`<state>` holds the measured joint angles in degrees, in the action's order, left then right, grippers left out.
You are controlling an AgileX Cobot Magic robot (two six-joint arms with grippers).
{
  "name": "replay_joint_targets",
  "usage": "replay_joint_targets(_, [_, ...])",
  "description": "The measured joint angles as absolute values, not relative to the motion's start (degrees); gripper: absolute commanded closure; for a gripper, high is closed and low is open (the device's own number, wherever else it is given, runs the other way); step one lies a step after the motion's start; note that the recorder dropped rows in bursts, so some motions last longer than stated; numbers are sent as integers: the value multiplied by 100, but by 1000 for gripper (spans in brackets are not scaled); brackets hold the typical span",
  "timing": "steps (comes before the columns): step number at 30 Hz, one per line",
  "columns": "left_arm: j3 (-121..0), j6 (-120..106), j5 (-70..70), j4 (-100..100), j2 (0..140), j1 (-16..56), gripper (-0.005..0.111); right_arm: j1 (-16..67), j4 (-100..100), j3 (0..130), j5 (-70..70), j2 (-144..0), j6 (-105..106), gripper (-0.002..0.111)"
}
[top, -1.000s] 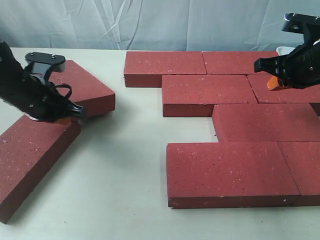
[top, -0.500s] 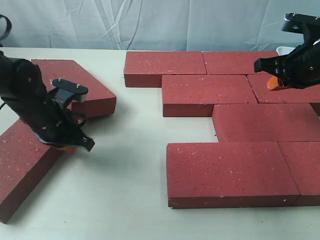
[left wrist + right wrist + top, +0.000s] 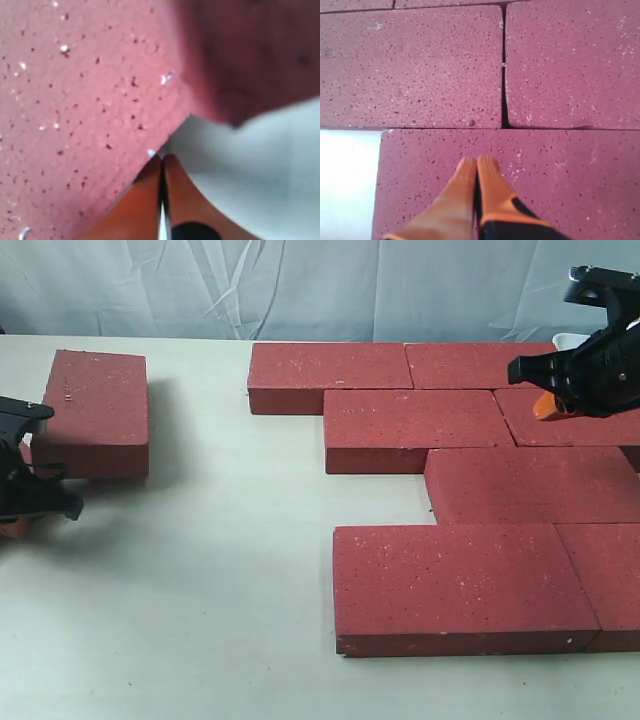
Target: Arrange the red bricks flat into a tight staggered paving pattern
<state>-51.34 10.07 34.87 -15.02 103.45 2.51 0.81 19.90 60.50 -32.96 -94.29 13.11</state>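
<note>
- left gripper (image 3: 14,528): my orange fingers (image 3: 145,185) are clenched together with nothing between them.
- It sits low at the far-left edge of the table (image 3: 220,570), just on the near side of the loose brick (image 3: 92,405).
- In the left wrist view my tips sit right at a brick's edge, close to a corner. Touching or a hairline off, I cannot tell.
- The loose brick lies flat on the left, toward the far side, with its long axis running near to far. It is well apart from the paved patch.
- right gripper (image 3: 548,405): fingers pressed shut and empty, at the far right over the second-row right brick (image 3: 590,432). Hovering above it, not resting on it.
- red bricks (image 3: 420,415): the paved patch fills the right half of the table, all flat, in four staggered rows.
- Far row: two bricks end to end.
- Second row: two bricks, shifted right of the far row.
- Third row: one brick visible, shifted further right and running out of frame.
- Near row: one full brick plus one cut off by the right edge, shifted back left.
- Joints look tight in the exterior view. The right wrist view shows one thin dark gap between two brick ends near my tips.
- Bare cream table lies between the loose brick and the patch.
</note>
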Motion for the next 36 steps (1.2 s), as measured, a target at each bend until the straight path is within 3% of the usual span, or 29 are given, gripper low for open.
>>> replay_joint_targets(13, [-5434,-1554,3599,1314,9431,1023,107,81,2001,6050,-3235,-9429,1311,109])
replay_joint_targets(20, [-5512,-604,3047,-97,8640,676,107,81,2001,6050,-3225,-9429,1311,109])
replay_joint_targets(26, [-5531,708,2889,-1629,9043,330,107,81,2001,6050,-3225,-9429,1311,109])
replay_joint_targets(36, [-5541,-121,2405,-508,10152,523,107,81,2001,6050,-3213,-9429,1311,109])
